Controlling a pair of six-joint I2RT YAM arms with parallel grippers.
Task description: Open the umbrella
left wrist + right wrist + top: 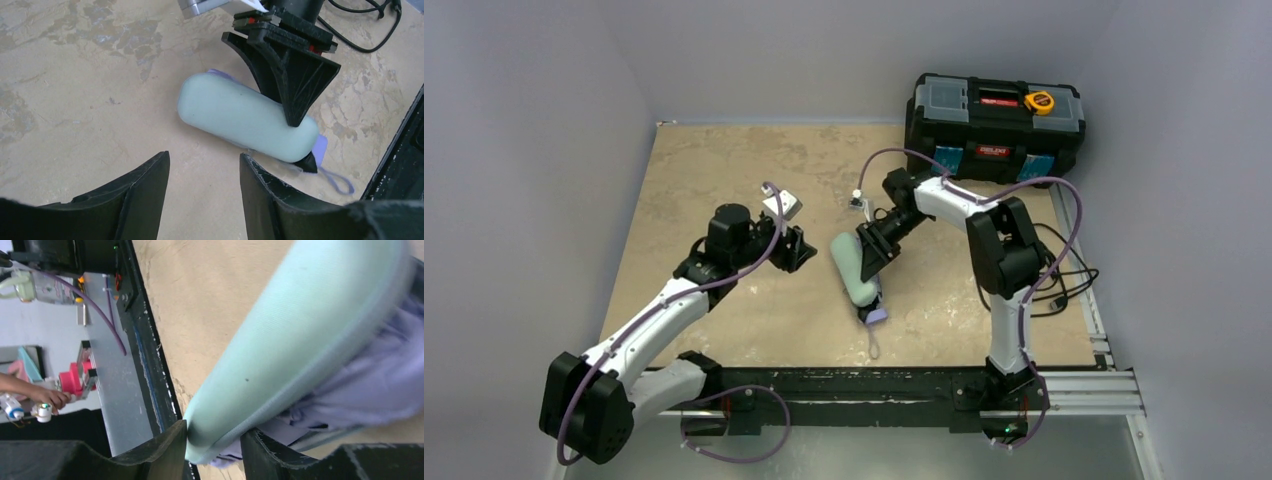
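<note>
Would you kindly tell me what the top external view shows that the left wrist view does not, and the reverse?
Only the top external view shows the black toolbox at the far right corner of the table, a yellow tape measure on its lid, and both arms down to their bases. Only the left wrist view shows the left gripper close up, jaws open with nothing between them. Both show the umbrella in its mint-green sleeve, held above the table by the right gripper.

rear overview, 2 wrist close-ups share umbrella point(240, 115)
</note>
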